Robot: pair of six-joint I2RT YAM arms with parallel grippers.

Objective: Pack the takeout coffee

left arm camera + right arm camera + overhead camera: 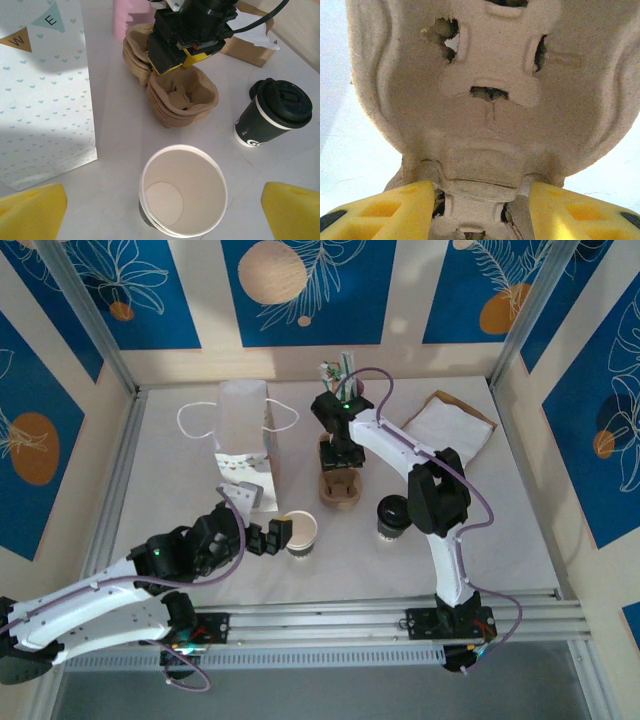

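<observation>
The takeout coffee (393, 515) (275, 112), a dark cup with a black lid and a white band at its foot, stands upright on the table right of centre. A stack of brown pulp cup carriers (341, 485) (182, 97) (490, 90) lies left of it. My right gripper (340, 455) (185, 40) (481, 205) sits on that stack, its yellow pads pressed against both sides of the top carrier's middle ridge. My left gripper (268, 537) (162, 210) is open, its fingers (30, 210) spread wide well above a lidless white cup (300, 533) (182, 190).
A white paper bag (245, 455) (45, 90) with hearts and handles stands at the left. A pink cup of straws (340, 375) (127, 20) is behind the carriers. A brown bag with white napkins (450, 425) (250, 42) lies at the back right.
</observation>
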